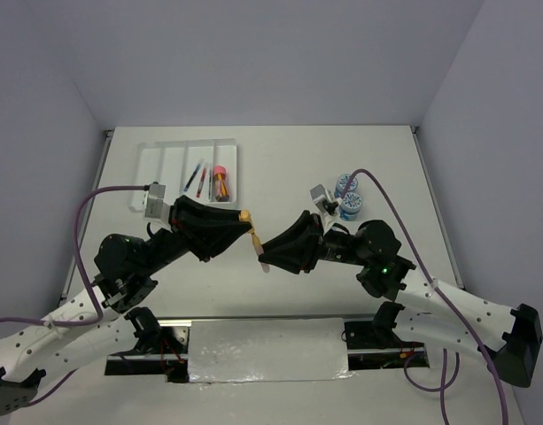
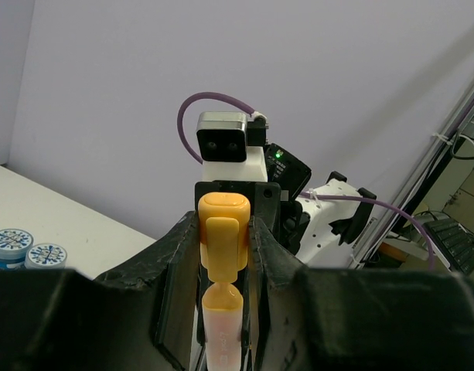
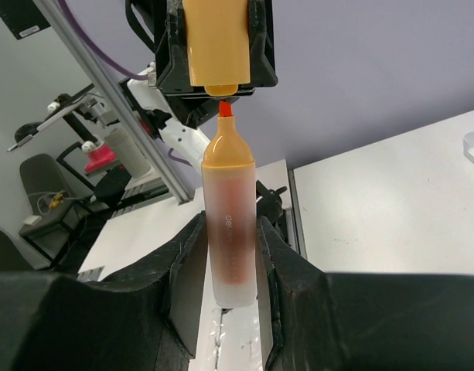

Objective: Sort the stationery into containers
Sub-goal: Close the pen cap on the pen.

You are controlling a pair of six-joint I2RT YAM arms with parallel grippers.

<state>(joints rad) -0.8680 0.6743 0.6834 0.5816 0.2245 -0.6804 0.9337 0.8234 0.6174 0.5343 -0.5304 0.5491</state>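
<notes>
The left tool pinches an orange cap. The right tool squeezes the orange marker, whose tip is just under the cap in the middle of the frame. The white tray sits on the tabletop at the upper left, and two blue tubs sit at the right.

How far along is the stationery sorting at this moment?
Done: pens and a pink-capped piece lie in the tray. In hand: the left gripper grips an orange cap, the right gripper a highlighter, its tip bare just short of the cap. Left: that highlighter and two blue-lidded tubs on the table, outside the tray.
</notes>
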